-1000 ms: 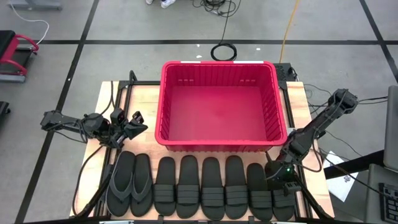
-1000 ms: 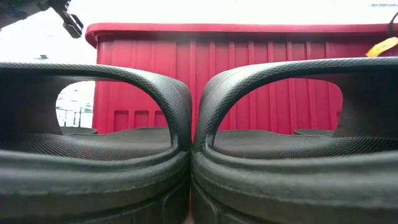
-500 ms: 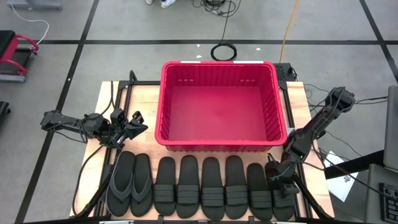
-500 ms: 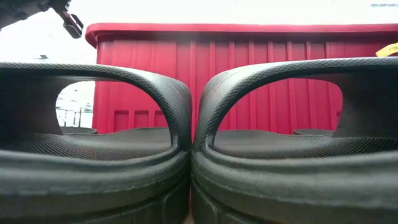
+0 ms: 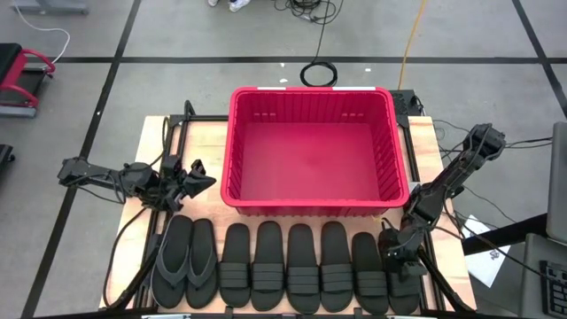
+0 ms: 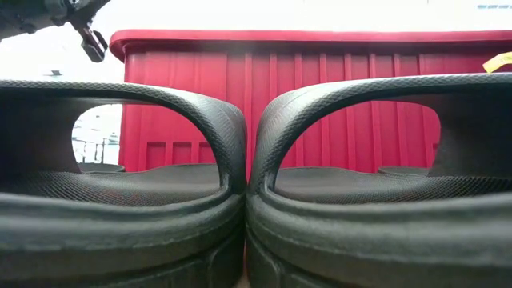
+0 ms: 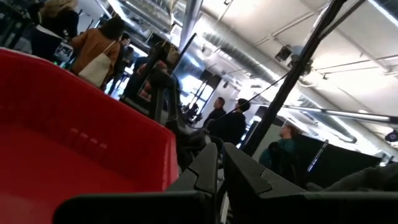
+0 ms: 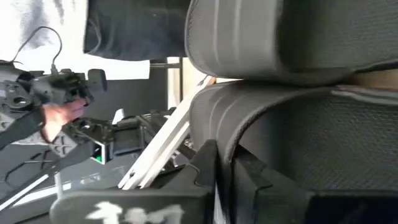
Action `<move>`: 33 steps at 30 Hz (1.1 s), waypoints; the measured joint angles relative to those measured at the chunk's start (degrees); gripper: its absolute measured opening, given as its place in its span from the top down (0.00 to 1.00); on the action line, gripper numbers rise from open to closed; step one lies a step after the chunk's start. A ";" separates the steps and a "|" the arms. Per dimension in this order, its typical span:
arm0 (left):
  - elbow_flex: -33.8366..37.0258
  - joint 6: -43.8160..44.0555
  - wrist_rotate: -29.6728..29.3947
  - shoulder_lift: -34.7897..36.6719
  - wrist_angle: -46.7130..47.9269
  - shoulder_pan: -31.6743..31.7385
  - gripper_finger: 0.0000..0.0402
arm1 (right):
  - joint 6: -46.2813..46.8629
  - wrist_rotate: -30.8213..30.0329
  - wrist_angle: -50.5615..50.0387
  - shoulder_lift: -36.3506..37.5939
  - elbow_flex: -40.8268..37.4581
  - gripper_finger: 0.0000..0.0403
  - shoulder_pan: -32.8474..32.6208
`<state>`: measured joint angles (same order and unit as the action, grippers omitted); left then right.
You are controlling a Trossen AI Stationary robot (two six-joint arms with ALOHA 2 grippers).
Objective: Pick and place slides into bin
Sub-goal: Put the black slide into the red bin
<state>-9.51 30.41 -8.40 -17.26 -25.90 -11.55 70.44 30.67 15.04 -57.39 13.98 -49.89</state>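
While eight flat black slides [image 5: 288,266] lie side by side along the table's near edge, the large red slotted-wall bin [image 5: 314,206] sits just behind them. Six have broad ribbed straps; the two leftmost flip-flops [image 5: 184,263] are greyer thongs. The right gripper [image 5: 399,252] is down at the rightmost slide [image 5: 404,276], fingers nearly together. The left gripper [image 5: 197,178] hovers beside the bin's left wall, fingers almost closed, holding nothing.
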 joint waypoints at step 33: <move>0.01 -0.11 0.31 0.02 -0.71 0.00 0.94 | -1.76 0.90 -10.29 5.84 8.62 1.00 0.02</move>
<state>-9.50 30.30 -8.10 -17.23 -26.61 -11.55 68.68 31.57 4.75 -51.55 22.60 -49.87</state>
